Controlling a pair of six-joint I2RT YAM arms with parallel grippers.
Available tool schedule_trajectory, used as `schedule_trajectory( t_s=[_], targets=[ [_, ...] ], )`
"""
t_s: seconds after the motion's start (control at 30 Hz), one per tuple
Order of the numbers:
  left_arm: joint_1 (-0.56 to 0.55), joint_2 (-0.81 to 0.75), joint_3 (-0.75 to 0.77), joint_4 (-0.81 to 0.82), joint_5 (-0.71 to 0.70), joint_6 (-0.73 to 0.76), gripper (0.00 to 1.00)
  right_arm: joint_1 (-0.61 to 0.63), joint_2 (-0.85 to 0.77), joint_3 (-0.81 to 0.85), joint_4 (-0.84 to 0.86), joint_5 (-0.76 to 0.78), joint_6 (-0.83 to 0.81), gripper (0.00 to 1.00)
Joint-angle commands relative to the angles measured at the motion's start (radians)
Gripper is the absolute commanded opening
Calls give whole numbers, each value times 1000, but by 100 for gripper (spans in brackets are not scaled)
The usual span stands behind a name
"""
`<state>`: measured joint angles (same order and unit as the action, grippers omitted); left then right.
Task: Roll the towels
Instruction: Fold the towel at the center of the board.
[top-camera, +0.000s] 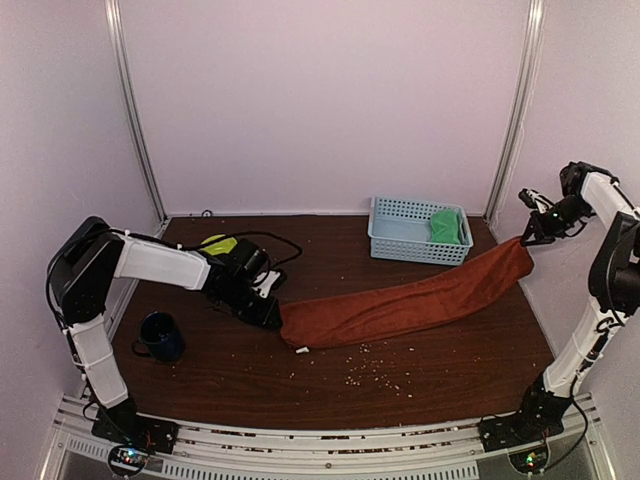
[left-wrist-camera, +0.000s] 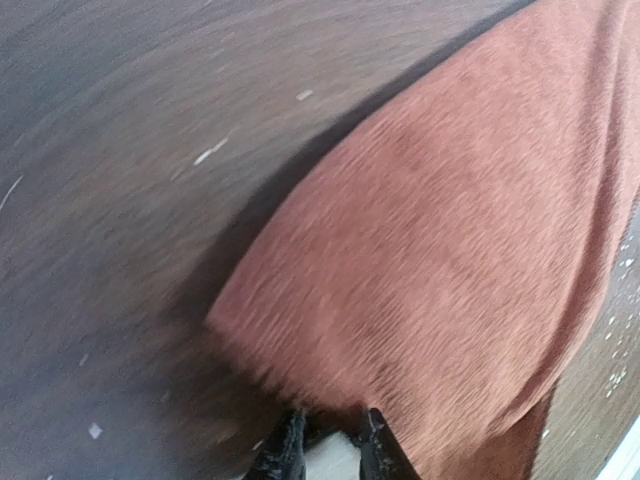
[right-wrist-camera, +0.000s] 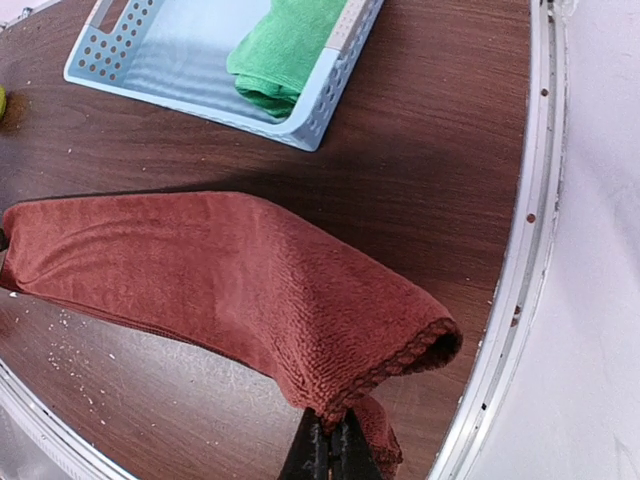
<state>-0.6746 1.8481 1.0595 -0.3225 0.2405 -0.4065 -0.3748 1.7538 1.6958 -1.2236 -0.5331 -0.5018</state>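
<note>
A rust towel (top-camera: 400, 300) lies stretched in a long band across the table, from left of centre to the far right. My left gripper (top-camera: 272, 315) is at its left end. In the left wrist view the left gripper (left-wrist-camera: 330, 415) has its fingertips closed on the edge of the rust towel (left-wrist-camera: 450, 250), which is down at the table top. My right gripper (top-camera: 527, 238) holds the right end raised. The right wrist view shows the right gripper (right-wrist-camera: 330, 425) pinched tight on a corner of the rust towel (right-wrist-camera: 230, 270). A green towel (top-camera: 447, 226) (right-wrist-camera: 285, 50) sits folded in the basket.
The light-blue basket (top-camera: 400, 250) (right-wrist-camera: 330, 90) stands at the back right. A dark blue mug (top-camera: 160, 335) is at the left, near the left arm. A yellow-green ball (top-camera: 218, 243) lies behind that arm. Pale crumbs (top-camera: 370, 370) dot the table in front of the towel.
</note>
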Motion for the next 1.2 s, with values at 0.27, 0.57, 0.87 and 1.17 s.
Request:
schedule_trajectory(
  t_s=[0.27, 0.57, 0.87, 1.17],
  targets=[
    [-8, 11, 23, -40, -29, -5, 23, 360, -13, -47, -4, -73, 40, 0],
    [30, -77, -31, -104, -116, -49, 28, 632, 103, -11, 22, -221, 118, 0],
    [64, -88, -24, -135, -145, -72, 29, 831, 175, 7, 121, -251, 222, 0],
    [63, -100, -72, -83, -52, -90, 27, 948, 302, 115, 274, -243, 388, 0]
  ],
)
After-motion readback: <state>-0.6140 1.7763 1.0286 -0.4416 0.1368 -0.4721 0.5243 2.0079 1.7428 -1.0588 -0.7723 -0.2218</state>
